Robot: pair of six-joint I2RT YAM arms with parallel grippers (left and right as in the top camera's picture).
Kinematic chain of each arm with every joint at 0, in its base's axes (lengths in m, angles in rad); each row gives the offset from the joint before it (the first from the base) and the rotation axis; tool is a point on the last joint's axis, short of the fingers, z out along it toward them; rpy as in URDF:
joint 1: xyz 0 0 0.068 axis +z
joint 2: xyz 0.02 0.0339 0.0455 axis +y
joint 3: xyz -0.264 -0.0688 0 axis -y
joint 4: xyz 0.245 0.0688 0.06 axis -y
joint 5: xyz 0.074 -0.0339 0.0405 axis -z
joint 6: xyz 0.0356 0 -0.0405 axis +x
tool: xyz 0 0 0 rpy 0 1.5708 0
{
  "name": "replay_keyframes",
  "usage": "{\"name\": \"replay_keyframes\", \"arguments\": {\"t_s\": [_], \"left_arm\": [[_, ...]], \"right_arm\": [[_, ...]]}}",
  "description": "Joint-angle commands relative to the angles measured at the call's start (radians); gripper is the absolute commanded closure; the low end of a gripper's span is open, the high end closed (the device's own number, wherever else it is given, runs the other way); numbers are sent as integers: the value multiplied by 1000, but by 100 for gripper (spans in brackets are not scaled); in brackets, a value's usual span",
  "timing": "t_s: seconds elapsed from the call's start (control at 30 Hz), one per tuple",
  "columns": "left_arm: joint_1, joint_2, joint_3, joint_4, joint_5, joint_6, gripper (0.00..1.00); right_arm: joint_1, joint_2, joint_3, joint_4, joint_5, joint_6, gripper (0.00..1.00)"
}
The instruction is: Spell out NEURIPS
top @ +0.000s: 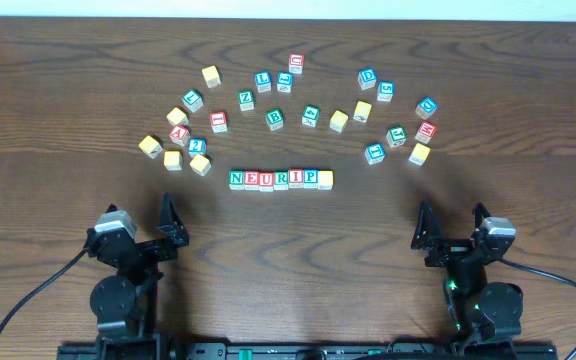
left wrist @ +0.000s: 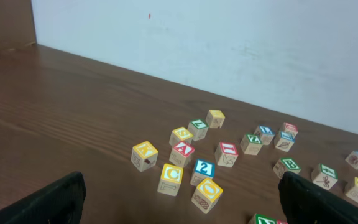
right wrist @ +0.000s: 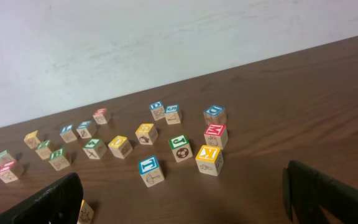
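The NEURIPS row (top: 280, 179) lies mid-table in the overhead view: green N (top: 236, 179), red E, U, green R, red I and blue P (top: 310, 178), then a yellowish-faced cube (top: 325, 179) at the right end. The cubes touch side by side. My left gripper (top: 144, 222) sits near the front left, open and holding nothing, well short of the row. The right gripper (top: 451, 222) is open near the front right, also holding nothing. The left wrist view shows the left gripper (left wrist: 182, 208) open, with the N cube (left wrist: 263, 219) at the bottom edge. In the right wrist view the right gripper (right wrist: 188, 202) is open over bare wood.
Loose letter cubes form an arc behind the row: a left cluster (top: 183, 135), a middle group with Z (top: 246, 99) and B (top: 275, 118), and a right cluster (top: 398, 130) with D (top: 367, 77). A white wall (left wrist: 229, 43) backs the table.
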Motion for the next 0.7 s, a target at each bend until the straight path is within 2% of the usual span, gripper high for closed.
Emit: {"name": "replay_keyframes", "arguments": {"t_s": [0.0, 0.2, 0.67], "left_arm": [[-7, -47, -29, 6, -2, 14, 3], [-7, -100, -80, 5, 0, 13, 2], [-9, -99, -80, -68, 6, 18, 2]], "right_arm": [[-6, -9, -4, -1, 8, -13, 1], [-6, -9, -4, -1, 8, -13, 1], [-6, -9, -4, -1, 8, -13, 1]]}}
